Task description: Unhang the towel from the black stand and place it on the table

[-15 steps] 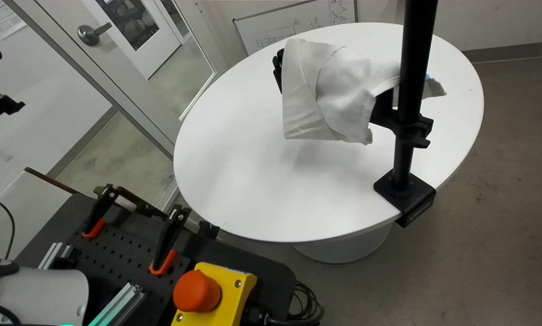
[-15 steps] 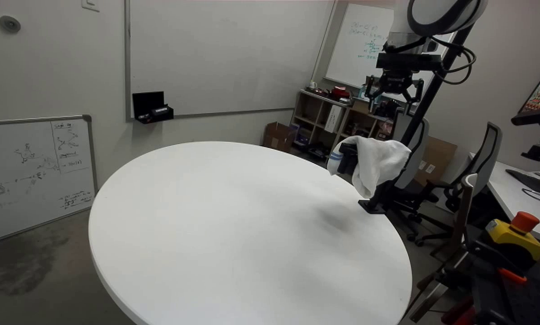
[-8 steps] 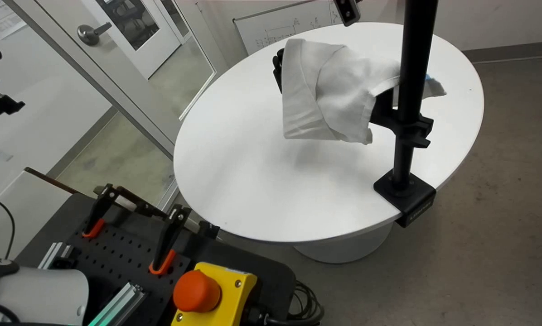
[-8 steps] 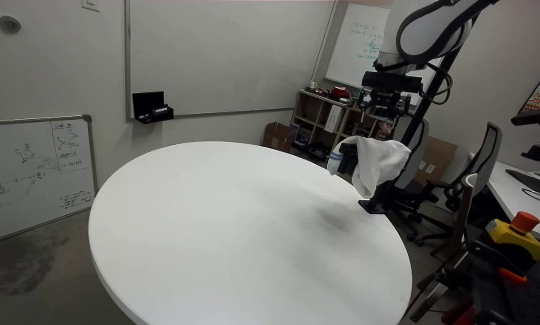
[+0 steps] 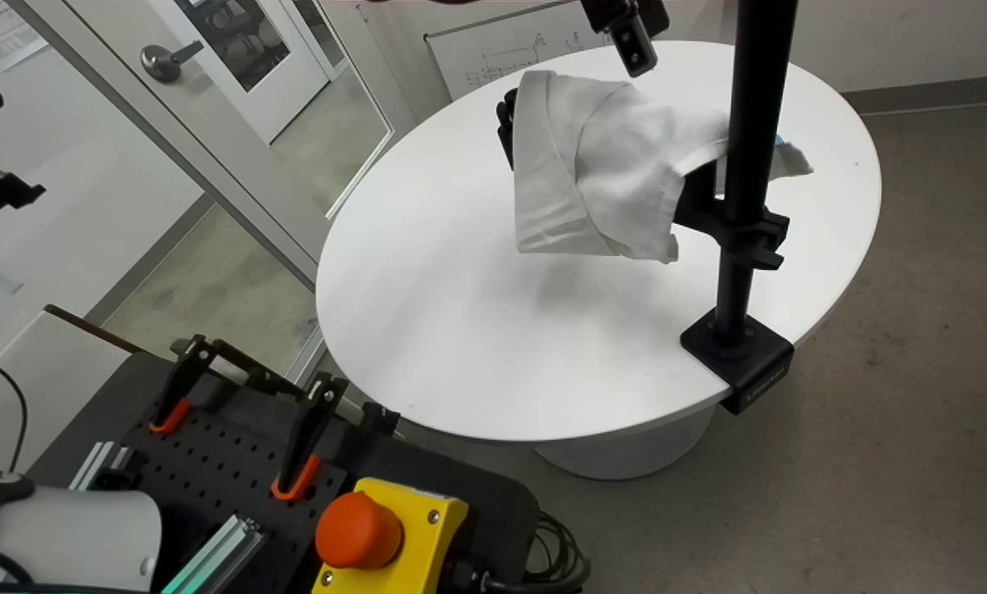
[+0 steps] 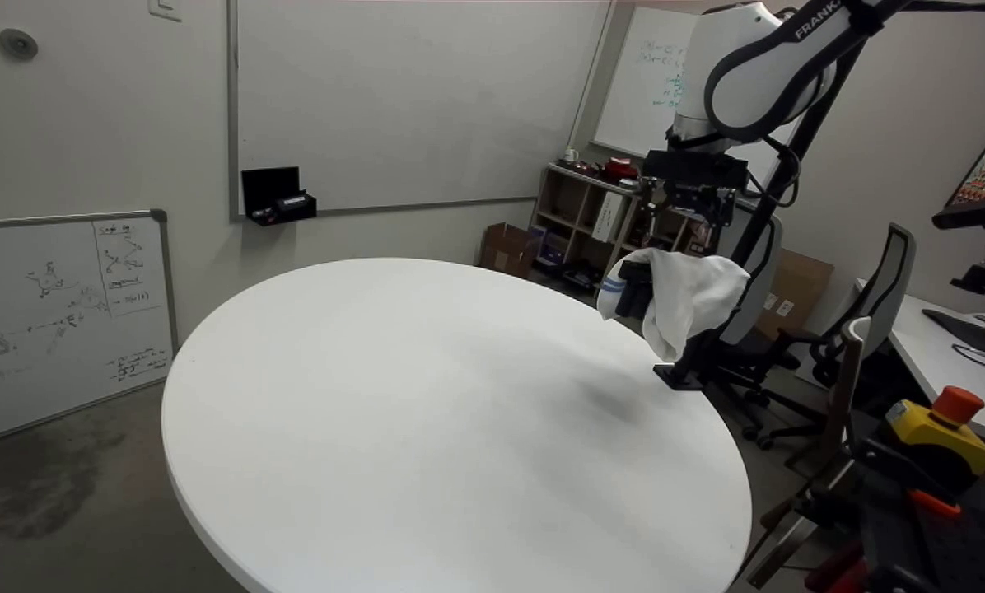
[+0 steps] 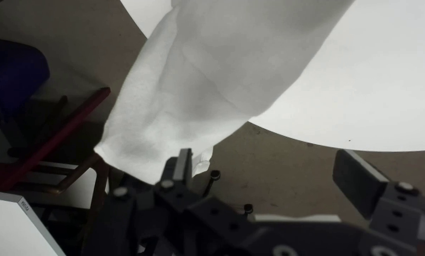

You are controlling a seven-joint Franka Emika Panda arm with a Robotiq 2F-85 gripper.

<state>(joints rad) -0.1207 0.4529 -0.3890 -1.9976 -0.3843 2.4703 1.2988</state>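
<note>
Currently: towel (image 5: pixel 609 165), qty 1, hung on stand (image 5: pixel 753 124). Pincer (image 7: pixel 265 165), qty 1, wide, nothing held, nr stand. Risk: gap mostly off towel; closing w/o realigning, poss. edge-only pinch, drop beside stand.

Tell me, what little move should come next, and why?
Probably a sideways nudge of the black two-fingered tool toward the white cloth towel before gripping. The towel hangs on the black upright stand, not yet gripped; in the wrist view the tool's jaws are open, with most of the towel outside their gap, so closing now would likely catch little.
</note>
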